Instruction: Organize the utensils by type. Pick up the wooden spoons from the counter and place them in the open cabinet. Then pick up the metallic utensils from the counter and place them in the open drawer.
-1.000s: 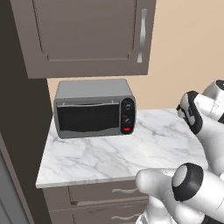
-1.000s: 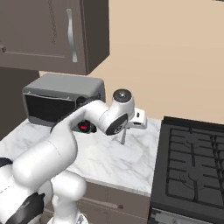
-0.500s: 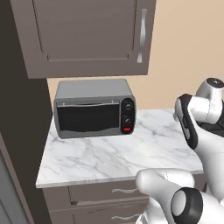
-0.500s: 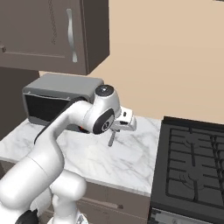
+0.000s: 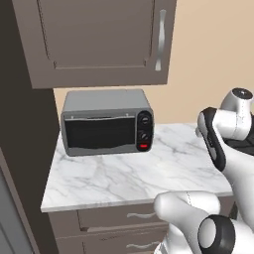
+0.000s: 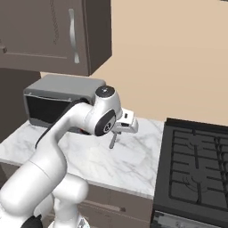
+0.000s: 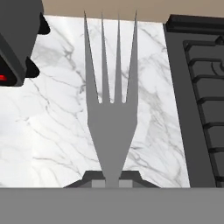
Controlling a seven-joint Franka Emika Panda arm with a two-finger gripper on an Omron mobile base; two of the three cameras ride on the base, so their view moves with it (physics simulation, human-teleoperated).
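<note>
The claw (image 7: pixel 112 181) is almost fully closed and it has hold of a grey metal fork (image 7: pixel 110 113) by the thin neck of its handle. In the hand view the four tines point away from the claw, over the white marble bench (image 7: pixel 65 122). In the right base view the fork (image 6: pixel 113 141) hangs down from the claw (image 6: pixel 116 132), above the bench (image 6: pixel 89 156) and a little to the right of the toaster oven (image 6: pixel 58 100), free of the surface.

The main risk, as I judge it, is the narrow grip. Only a small part of the handle is between the jaws, so a fast swing or a sudden stop could turn the fork in the grip or let it slip out. If it falls, it could land on the bench or on the black stove (image 6: pixel 196 164) to the right of the toaster oven, far from the drawer where it belongs. The arm is also folded close to the toaster oven, so a wide turn may brush it. The open drawer is not to be seen from here, so the way to it is uncertain.

The bench is flat marble with grey veins. The toaster oven (image 5: pixel 106 121) stands at its back, under a closed grey-brown wall cabinet (image 5: pixel 99 39) with a metal handle. A beige wall (image 6: pixel 169 53) is behind the toaster oven.
</note>
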